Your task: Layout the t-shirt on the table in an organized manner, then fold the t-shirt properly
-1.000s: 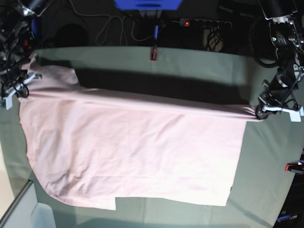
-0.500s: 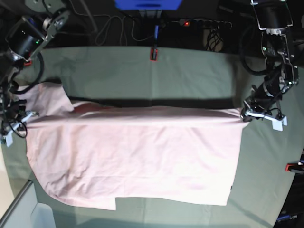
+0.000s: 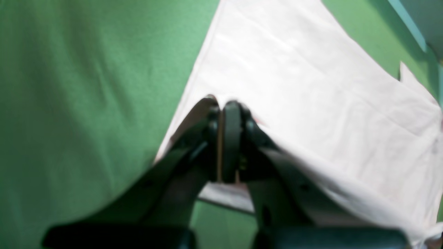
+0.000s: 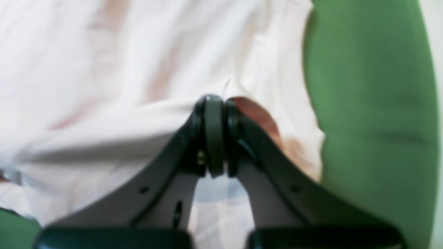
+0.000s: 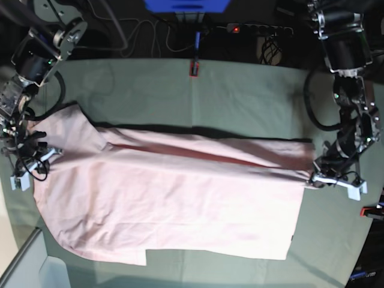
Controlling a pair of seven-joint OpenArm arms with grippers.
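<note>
In the base view, the t-shirt (image 5: 174, 198) is seen spread across the table (image 5: 240, 96), its far edge lifted and stretched between the two arms, with a dark shadow band on the cloth behind it. The left gripper (image 5: 316, 178), at this view's right, is pressed together on the shirt's corner there; the right gripper (image 5: 30, 161), at the view's left, is closed on the opposite end beside a sleeve. A red-and-black clamp (image 5: 194, 67) is fixed at the table's far edge, and a power strip (image 5: 259, 29) with a lit switch lies beyond it.

In the left wrist view, the left gripper (image 3: 221, 103) is shown with its jaws pinched tight on a fold of the t-shirt (image 3: 311, 97), which slopes away over the green cloth of the table (image 3: 86, 86).

In the right wrist view, the right gripper (image 4: 218, 98) is shown clamped on a raised ridge of the t-shirt (image 4: 104, 69), with the table (image 4: 370, 103) bare at the right. The picture is blurred.
</note>
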